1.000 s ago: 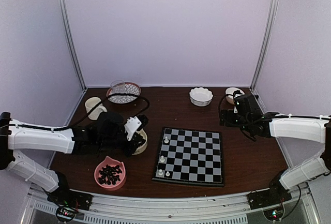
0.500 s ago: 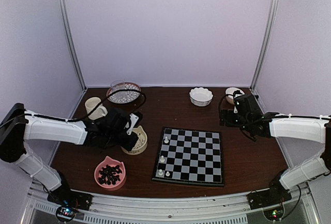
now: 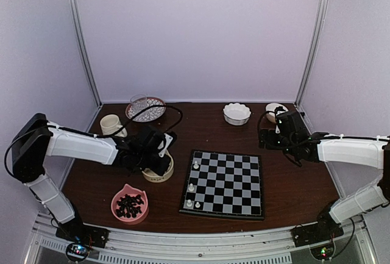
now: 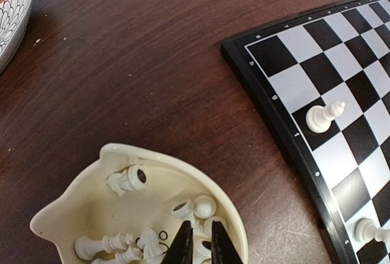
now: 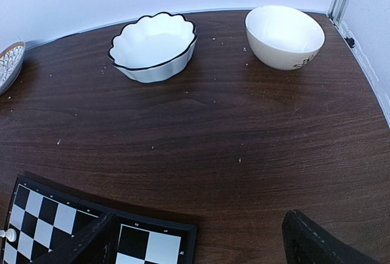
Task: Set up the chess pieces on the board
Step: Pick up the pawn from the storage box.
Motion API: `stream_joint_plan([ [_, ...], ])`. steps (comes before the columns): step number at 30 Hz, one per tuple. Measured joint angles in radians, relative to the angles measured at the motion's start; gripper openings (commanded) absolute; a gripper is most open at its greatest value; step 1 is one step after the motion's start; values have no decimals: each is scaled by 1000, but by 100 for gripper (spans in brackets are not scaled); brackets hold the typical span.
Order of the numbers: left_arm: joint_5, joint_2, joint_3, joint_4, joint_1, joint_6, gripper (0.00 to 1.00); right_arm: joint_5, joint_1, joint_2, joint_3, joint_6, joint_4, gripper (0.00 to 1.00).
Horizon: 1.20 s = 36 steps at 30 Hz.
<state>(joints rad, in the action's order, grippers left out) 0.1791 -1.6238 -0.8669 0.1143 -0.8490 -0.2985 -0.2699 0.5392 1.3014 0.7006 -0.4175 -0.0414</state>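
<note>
The board (image 3: 224, 183) lies in the middle of the table with several white chess pieces along its left side, one at the far end (image 3: 195, 164). More white chess pieces (image 4: 131, 180) lie loose in a cream bowl (image 4: 152, 157) left of the board. My left gripper (image 4: 201, 227) reaches down into that bowl. Its fingers are almost together, with a white piece in the narrow gap. My right gripper (image 5: 198, 242) hovers open and empty over the table by the board's far right corner (image 5: 152, 246).
A pink bowl of black pieces (image 3: 129, 203) sits near the front left. At the back stand a patterned dish (image 3: 146, 109), a cream cup (image 3: 111, 124), a scalloped white bowl (image 5: 153, 46) and a plain cream bowl (image 5: 284, 35).
My left arm has stretched further over the table, bringing its gripper into the cream bowl, and the fingers have narrowed. The right arm has not moved.
</note>
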Motion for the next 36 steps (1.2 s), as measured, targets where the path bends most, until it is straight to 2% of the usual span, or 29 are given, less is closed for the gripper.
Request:
stream_joint_plan([
  [22,6,-117,-108,53,0,1,10,0,0,0,0,0,0,96],
  [31,6,-138,-122,98,0,3,19,0,0,0,0,0,0,96],
  [36,-1,-138,-122,98,0,3,17,0,0,0,0,0,0,96],
])
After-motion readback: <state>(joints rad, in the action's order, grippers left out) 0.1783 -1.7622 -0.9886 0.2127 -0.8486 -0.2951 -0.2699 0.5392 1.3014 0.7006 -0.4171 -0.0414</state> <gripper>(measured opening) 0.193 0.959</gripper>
